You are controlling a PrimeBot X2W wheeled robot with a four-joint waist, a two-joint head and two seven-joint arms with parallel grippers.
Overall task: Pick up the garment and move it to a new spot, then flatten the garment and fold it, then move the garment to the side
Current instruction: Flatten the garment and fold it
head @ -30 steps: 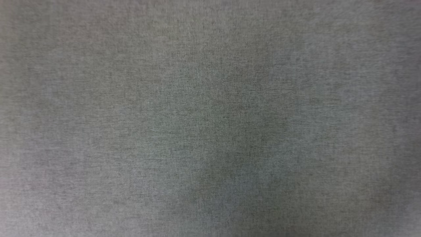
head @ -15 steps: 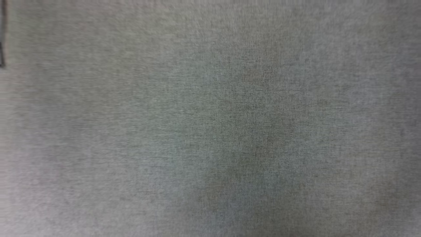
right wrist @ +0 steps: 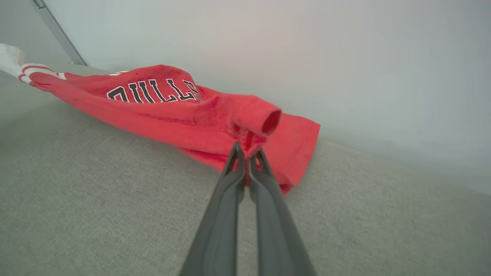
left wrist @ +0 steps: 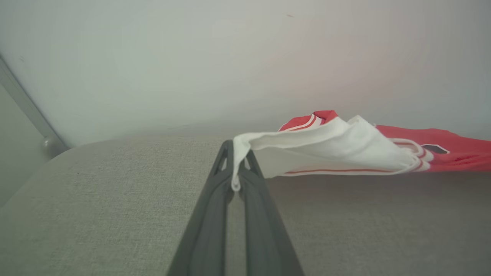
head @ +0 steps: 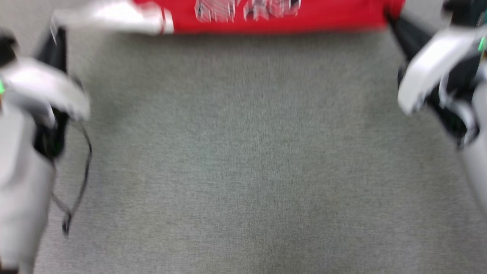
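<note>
— State of the left gripper (left wrist: 238,161)?
— Pressed together on a fold of the white sleeve (left wrist: 326,142), pinched right at the fingertips, with a small tag of cloth hanging between them.
— And the right gripper (right wrist: 248,150)?
— Pressed together as well, nipping red cloth near the hem (right wrist: 303,153), just below a rolled tube of fabric (right wrist: 270,120).
— Whereabouts of the garment (head: 274,17)?
— Strung between the two grippers, along the top edge of the head view, over the far part of the grey woven surface (head: 243,152). Sleeve end at the robot's left, hem end at its right.
— Lifted or lying?
— Sleeve end raised clear, with shadow beneath. Middle sagging low; impossible to tell whether touching the surface there.
— Anything readable on the chest?
— Black letters (right wrist: 153,90) edged in white, "ULLS" plainly, the first letter partly lost in a crease. Red-and-white striped trim (left wrist: 418,155) where sleeve meets body.
— Behind it?
— Pale plain wall (left wrist: 230,57), close behind the garment.
— Head view sharp?
— Blurred throughout. Pale left arm (head: 23,182) and right arm (head: 430,72) at the two sides, and a thin black cable (head: 81,179) looping beside the left one.
</note>
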